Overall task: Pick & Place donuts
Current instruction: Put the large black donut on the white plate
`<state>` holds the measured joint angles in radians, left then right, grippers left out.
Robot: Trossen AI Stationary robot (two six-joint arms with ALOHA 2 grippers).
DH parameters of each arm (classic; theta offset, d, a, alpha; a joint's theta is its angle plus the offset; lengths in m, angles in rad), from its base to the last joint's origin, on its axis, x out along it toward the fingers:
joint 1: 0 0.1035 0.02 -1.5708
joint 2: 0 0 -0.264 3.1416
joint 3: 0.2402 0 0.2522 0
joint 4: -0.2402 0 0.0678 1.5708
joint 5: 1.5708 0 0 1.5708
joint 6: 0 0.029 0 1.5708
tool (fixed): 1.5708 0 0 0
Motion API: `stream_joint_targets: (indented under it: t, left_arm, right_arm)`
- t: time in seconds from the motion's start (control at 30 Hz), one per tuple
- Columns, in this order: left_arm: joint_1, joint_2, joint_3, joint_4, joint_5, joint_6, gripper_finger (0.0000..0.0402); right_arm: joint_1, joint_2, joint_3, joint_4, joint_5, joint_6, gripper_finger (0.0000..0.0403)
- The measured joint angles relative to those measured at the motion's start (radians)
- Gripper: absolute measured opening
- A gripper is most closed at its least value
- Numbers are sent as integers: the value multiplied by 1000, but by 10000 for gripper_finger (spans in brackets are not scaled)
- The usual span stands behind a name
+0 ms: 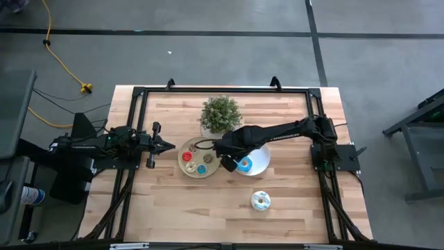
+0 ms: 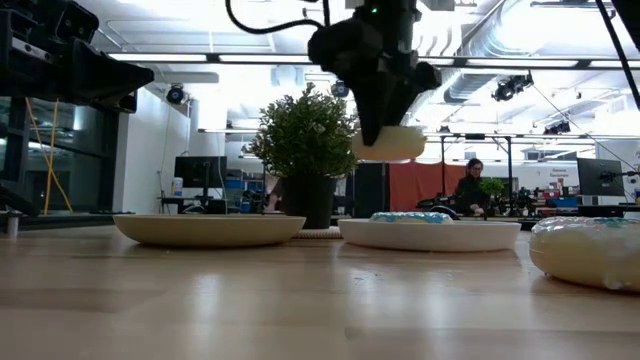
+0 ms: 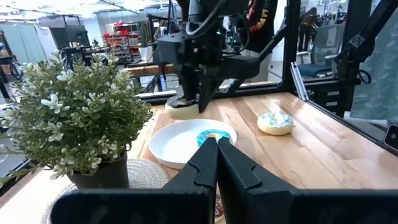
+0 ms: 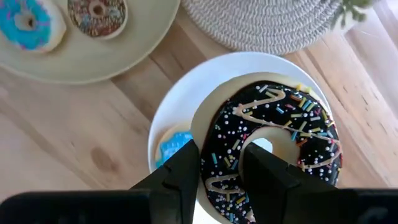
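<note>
R pincer (image 4: 219, 171) holds choc donut (image 4: 268, 155) above white plate (image 4: 180, 99)

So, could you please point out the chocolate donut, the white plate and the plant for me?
chocolate donut (image 4: 273, 140): right wrist view, dark icing beside the hole.
white plate (image 4: 186, 93): right wrist view, bare rim.
plant (image 1: 220, 111): high view, middle of the foliage.

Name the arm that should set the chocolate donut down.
Right. The right gripper already grips the chocolate donut, lifted above the white plate. The left gripper waits shut beside the tan plate.
</note>
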<state>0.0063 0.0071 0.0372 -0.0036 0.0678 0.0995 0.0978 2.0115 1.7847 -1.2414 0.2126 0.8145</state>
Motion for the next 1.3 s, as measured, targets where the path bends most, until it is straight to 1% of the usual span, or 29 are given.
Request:
stream_joint_targets:
  t: [0.23, 0.37, 0.53, 0.63, 0.9, 1.13, 1.3]
  left_arm:
    - [0, 0, 0, 0, 0, 0, 1]
    - [0, 0, 0, 0, 0, 0, 1]
    - [0, 0, 0, 0, 0, 0, 1]
    - [0, 0, 0, 0, 0, 0, 1]
    - [0, 0, 0, 0, 0, 0, 1]
    - [0, 0, 0, 0, 0, 0, 1]
    - [0, 0, 0, 0, 0, 0, 1]
  right_arm:
    - [-10, 4, 0, 12, 64, 56, 108]
    - [-13, 4, -3, 11, 69, 102, 108]
    - [-15, 7, -99, 103, 47, 152, 108]
    - [-15, 6, -154, 187, 41, 156, 108]
    - [-29, 6, -204, 238, 66, 151, 108]
    - [-50, 6, -267, 324, 32, 126, 108]
    - [-70, 6, -289, 349, 24, 100, 108]
